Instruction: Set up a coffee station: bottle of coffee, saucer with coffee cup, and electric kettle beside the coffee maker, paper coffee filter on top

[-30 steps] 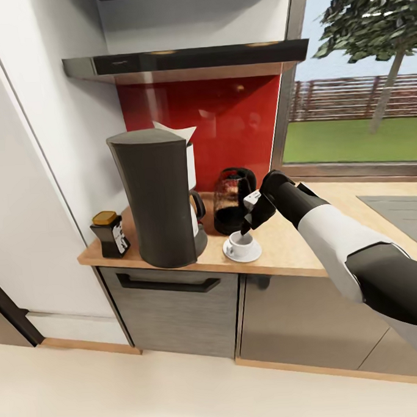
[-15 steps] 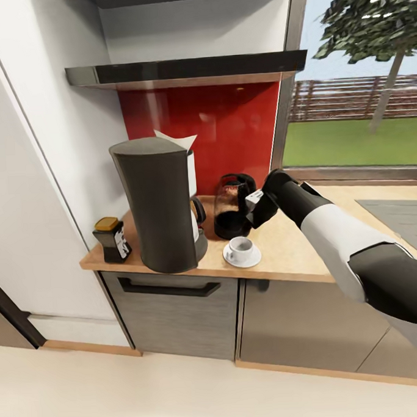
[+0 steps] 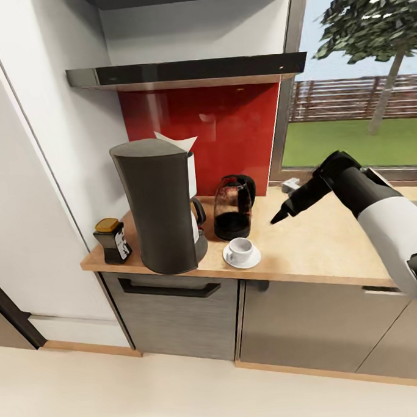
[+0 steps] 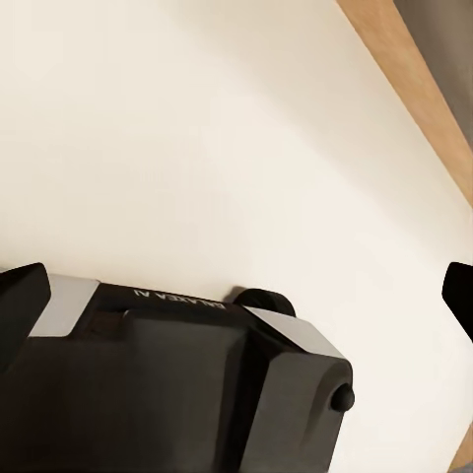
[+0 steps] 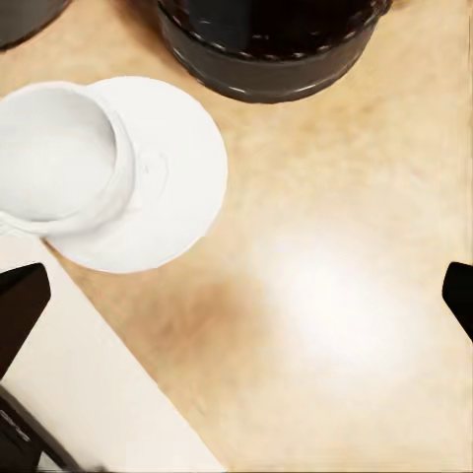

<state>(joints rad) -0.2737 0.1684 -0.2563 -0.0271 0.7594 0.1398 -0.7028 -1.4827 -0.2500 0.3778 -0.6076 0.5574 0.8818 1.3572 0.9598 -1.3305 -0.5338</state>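
Observation:
On the light wood countertop [image 3: 314, 242] stands the tall dark grey coffee maker [image 3: 160, 205] with the white paper coffee filter [image 3: 178, 140] on its top. The dark bottle of coffee [image 3: 112, 240] is at its left. At its right are the glass electric kettle [image 3: 233, 207] and the white coffee cup [image 3: 240, 249], which sits on the saucer [image 3: 251, 259]. My right gripper [image 3: 278, 217] hovers open to the right of the kettle, apart from everything. The right wrist view looks down on the cup [image 5: 54, 163], saucer [image 5: 177, 187] and kettle base [image 5: 266, 54]. My left gripper [image 4: 236, 296] is open over pale floor.
The black kitchen shelf [image 3: 189, 69] hangs above a red backsplash [image 3: 229, 128]. A window [image 3: 356, 103] borders the counter at the back right. A tall white panel [image 3: 24, 200] stands left of the counter. Dark grey cabinets [image 3: 177, 314] sit below.
My right gripper rose off the coffee cup, leaving it on the saucer, then drew back to the right past the kettle. The view tilted slightly at first.

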